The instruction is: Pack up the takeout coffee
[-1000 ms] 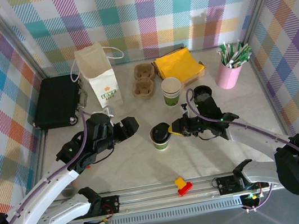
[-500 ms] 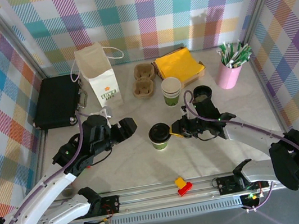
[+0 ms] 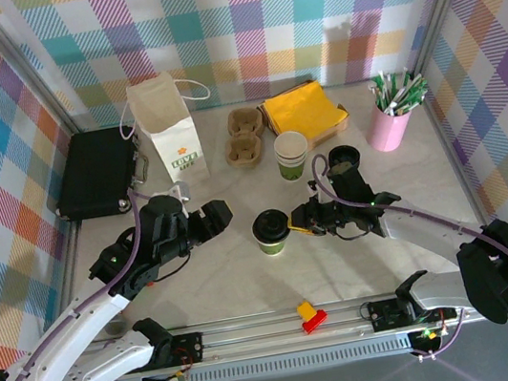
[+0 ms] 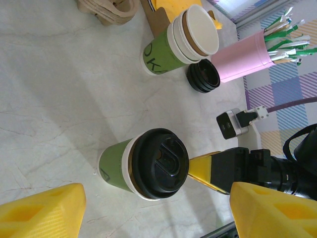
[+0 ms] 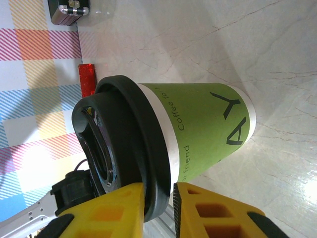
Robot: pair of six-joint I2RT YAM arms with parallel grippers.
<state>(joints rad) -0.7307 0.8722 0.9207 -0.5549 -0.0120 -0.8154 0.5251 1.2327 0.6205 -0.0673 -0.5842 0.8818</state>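
The takeout coffee (image 3: 271,231), green-printed with a black lid, stands upright on the marble table between the two arms. My right gripper (image 3: 300,223) comes at it from the right and is opening at the lid's rim; in the right wrist view the yellow fingers (image 5: 124,208) are at the black rim of the cup (image 5: 198,129). My left gripper (image 3: 217,218) hovers open to the cup's left, apart from it. In the left wrist view its wide-spread fingers (image 4: 42,213) frame the cup (image 4: 148,168), and the right gripper's finger (image 4: 205,168) touches the lid.
A white paper bag (image 3: 167,132) stands open at the back left beside a black case (image 3: 96,172). Behind the cup are a cardboard carrier (image 3: 245,144), yellow napkins (image 3: 302,108), stacked lidless cups (image 3: 291,156), spare black lids (image 3: 343,155) and a pink cup of sticks (image 3: 389,116).
The cup stands straighter. The left gripper has edged a little back.
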